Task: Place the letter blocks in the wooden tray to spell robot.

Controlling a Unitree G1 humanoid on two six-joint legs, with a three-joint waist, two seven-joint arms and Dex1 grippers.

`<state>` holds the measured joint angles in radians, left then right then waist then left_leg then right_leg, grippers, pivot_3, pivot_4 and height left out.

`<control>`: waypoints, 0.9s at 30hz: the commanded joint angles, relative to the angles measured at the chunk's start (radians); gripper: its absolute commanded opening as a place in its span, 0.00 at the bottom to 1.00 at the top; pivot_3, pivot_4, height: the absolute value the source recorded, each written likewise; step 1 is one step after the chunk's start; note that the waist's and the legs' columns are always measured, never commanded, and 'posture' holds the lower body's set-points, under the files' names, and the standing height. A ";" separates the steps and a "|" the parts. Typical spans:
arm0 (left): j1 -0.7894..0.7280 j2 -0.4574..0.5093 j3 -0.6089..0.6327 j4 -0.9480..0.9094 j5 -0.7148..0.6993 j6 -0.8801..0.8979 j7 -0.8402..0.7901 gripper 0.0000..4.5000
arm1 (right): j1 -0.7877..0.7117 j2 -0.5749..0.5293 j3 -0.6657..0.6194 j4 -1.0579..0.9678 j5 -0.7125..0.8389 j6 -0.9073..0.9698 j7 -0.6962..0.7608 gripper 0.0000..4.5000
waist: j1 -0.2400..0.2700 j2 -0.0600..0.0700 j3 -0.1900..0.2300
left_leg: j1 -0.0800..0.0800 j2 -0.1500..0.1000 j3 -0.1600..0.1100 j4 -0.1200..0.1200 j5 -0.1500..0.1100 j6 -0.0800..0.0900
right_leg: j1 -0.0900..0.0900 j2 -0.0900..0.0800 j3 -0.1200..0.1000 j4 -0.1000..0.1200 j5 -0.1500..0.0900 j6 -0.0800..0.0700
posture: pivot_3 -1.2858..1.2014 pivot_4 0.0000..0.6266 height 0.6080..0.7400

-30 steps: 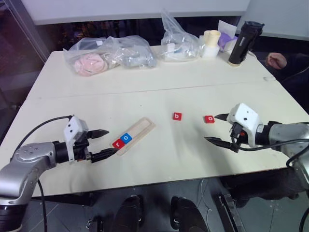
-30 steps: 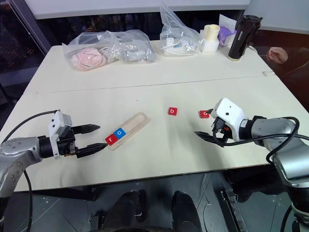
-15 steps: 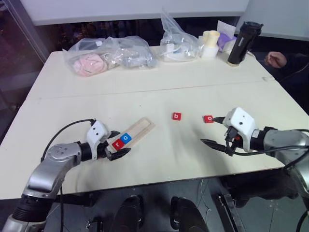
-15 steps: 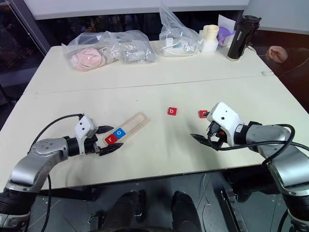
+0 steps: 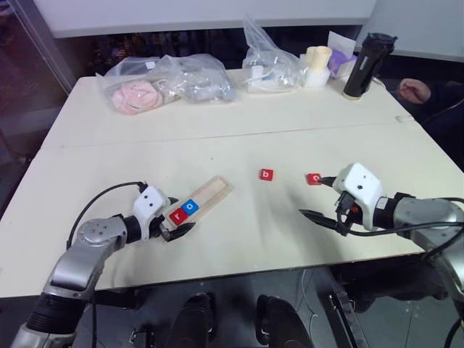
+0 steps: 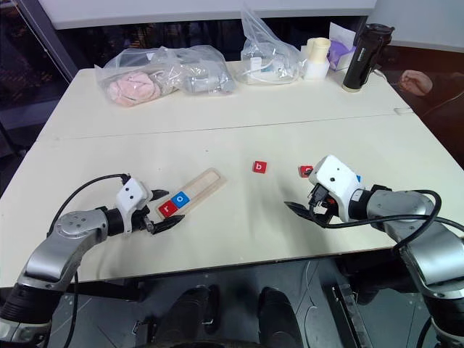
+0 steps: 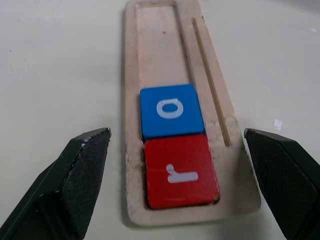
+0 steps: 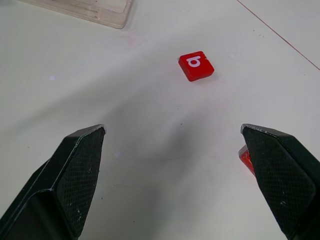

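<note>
Around the wooden tray (image 7: 210, 100) end holding r (image 7: 181, 172) and o (image 7: 171, 111), my left gripper (image 7: 180, 187) gapes; right gripper (image 8: 180, 185) spread wide near the red o.

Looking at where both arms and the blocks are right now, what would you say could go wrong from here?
1. The open left gripper straddles the near end of the wooden tray; closing or pushing on could shove the tray and unseat the red r block and blue o block.
2. The open right gripper has one finger well above the edge of the red o block, so a move down might knock it away.
3. The red b block goes in next; grabbing the o first would break the order.
</note>
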<state>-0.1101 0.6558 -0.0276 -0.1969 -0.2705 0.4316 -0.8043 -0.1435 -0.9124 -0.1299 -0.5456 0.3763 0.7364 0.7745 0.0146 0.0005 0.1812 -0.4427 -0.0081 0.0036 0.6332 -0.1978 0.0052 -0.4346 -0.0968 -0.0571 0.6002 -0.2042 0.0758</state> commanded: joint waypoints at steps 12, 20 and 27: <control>0.041 -0.009 -0.023 0.112 0.022 -0.035 -0.022 1.00 | -0.014 0.009 0.008 -0.017 -0.005 -0.020 -0.014 1.00 | -0.001 0.001 -0.002 | 0.005 0.000 0.000 0.000 0.000 0.000 | 0.004 0.000 0.000 0.000 0.000 0.000 | 0.52 0.24 0.88; 0.035 -0.015 -0.035 0.182 0.038 -0.072 -0.041 1.00 | -0.016 0.011 0.013 -0.020 -0.008 -0.021 -0.023 1.00 | -0.001 0.005 -0.005 | 0.010 0.001 0.000 -0.001 -0.002 -0.003 | 0.008 -0.002 0.000 0.000 -0.002 0.003 | 0.52 0.24 0.88; 0.065 -0.017 -0.040 0.188 0.045 -0.089 -0.042 0.74 | -0.015 0.013 0.014 -0.026 -0.007 -0.017 -0.032 1.00 | -0.003 0.008 -0.008 | 0.010 0.001 0.000 -0.001 -0.002 -0.003 | 0.008 -0.003 0.000 0.000 -0.002 0.003 | 0.52 0.24 0.88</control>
<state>-0.0901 0.6298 -0.0266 -0.0610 -0.2655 0.3128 -0.8441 -0.1461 -0.9068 -0.1017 -0.5453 0.3669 0.7315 0.7501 0.0121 0.0086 0.1729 -0.4328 -0.0074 0.0038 0.6320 -0.1998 0.0019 -0.4264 -0.0995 -0.0569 0.5997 -0.2064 0.0790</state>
